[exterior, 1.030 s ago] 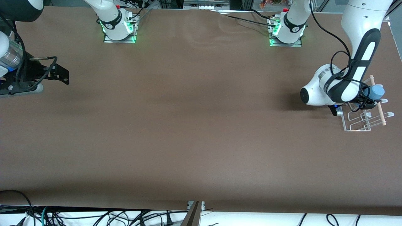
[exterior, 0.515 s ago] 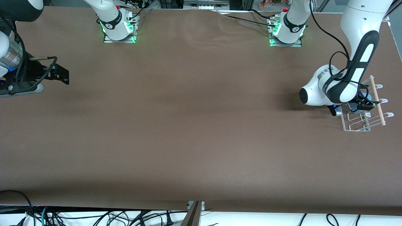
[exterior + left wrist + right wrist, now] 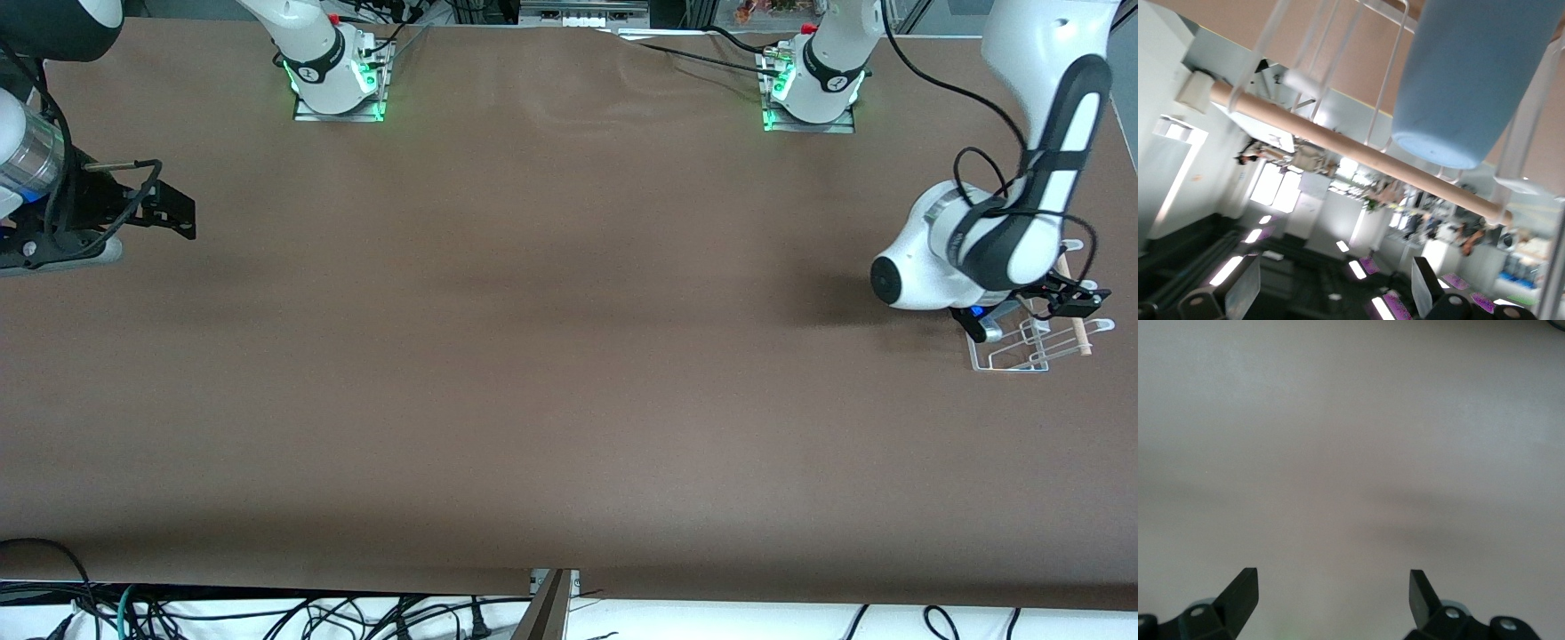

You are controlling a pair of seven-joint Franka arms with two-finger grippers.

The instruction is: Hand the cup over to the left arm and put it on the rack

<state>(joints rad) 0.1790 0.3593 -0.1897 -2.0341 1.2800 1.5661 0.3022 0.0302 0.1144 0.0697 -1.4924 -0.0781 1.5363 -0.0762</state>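
The light-blue cup [image 3: 1471, 80] rests among the white wire prongs of the rack [image 3: 1386, 80], beside the pale wooden dowel [image 3: 1358, 155]. My left gripper [image 3: 1335, 280] is open and empty, drawn back a little from the cup. In the front view the left gripper [image 3: 1074, 299] is over the rack [image 3: 1022, 354] at the left arm's end of the table, and the arm hides the cup. My right gripper [image 3: 169, 210] waits open and empty over bare table at the right arm's end, as the right wrist view [image 3: 1333, 583] also shows.
The rack stands close to the table's edge at the left arm's end. The two arm bases [image 3: 338, 84] [image 3: 811, 89] stand along the table's back edge. Cables [image 3: 267, 613] hang below the table's front edge.
The left gripper let go of the cup at the rack and shifted with the wrist toward the table's edge. The right arm has not moved.
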